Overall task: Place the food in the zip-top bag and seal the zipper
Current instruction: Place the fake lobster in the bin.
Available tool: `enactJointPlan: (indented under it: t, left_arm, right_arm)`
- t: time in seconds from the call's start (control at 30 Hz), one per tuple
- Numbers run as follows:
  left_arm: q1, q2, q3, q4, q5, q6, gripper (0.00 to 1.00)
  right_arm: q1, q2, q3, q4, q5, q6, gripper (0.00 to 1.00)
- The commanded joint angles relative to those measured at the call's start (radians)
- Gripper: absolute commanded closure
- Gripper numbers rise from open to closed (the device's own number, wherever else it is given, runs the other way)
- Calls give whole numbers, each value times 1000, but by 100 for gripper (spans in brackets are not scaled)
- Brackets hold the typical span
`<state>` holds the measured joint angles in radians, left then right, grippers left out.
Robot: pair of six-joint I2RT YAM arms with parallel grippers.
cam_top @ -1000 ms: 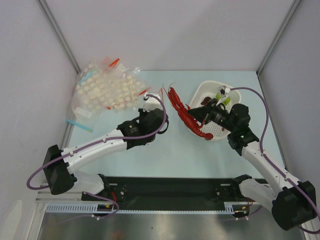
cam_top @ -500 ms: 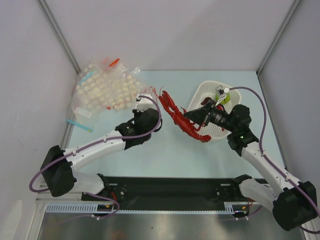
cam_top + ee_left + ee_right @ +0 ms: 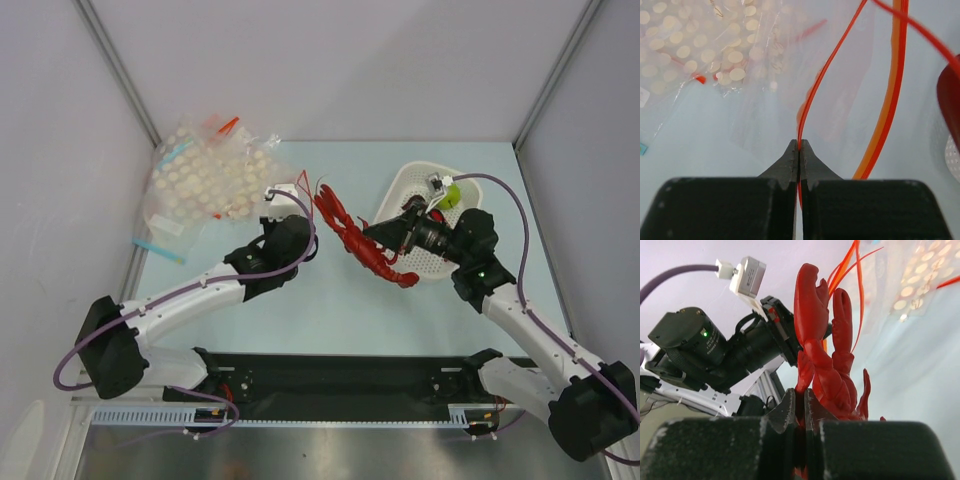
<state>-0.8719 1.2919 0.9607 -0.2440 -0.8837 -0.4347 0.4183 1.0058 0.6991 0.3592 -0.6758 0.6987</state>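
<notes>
Your right gripper [image 3: 799, 394] clamped the glossy red plastic lobster [image 3: 822, 375], claws pointing toward the clear crinkly bag [image 3: 771, 107] your left gripper [image 3: 799, 146] pinched by its red strip [image 3: 816, 89].

Top camera: high, rearward, looking down on everything. Wrist cameras: close-up; both catch zipper [image 3: 895, 75].
</notes>
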Motion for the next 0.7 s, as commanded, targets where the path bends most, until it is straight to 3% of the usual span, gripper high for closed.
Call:
enactJointPlan:
  t: [0.0, 0.2, 0.37, 0.47, 0.57, 0.67]
  left_arm:
    - [5, -29, 4, 23, -3, -12, 100]
    - [53, -9, 52, -122, -46, -131, 100]
    - [93, -38, 33, -164, -11, -188, 100]
    - [93, -52, 7, -130, 26, -185, 100]
    - [93, -52, 16, -144, 26, -187, 100]
    - [93, -59, 15, -141, 35, -185, 100]
  right_arm:
    - [-9, -42, 28, 8, 73, -5, 100]
    - [-16, 68, 66, -202, 232, 22, 100]
    - [-30, 191, 99, -215, 132, 77, 100]
    - [-55, 185, 91, -244, 172, 71, 100]
    - [-133, 105, 27, -204, 243, 126, 100]
    - [-243, 53, -97, -25, 181, 217, 100]
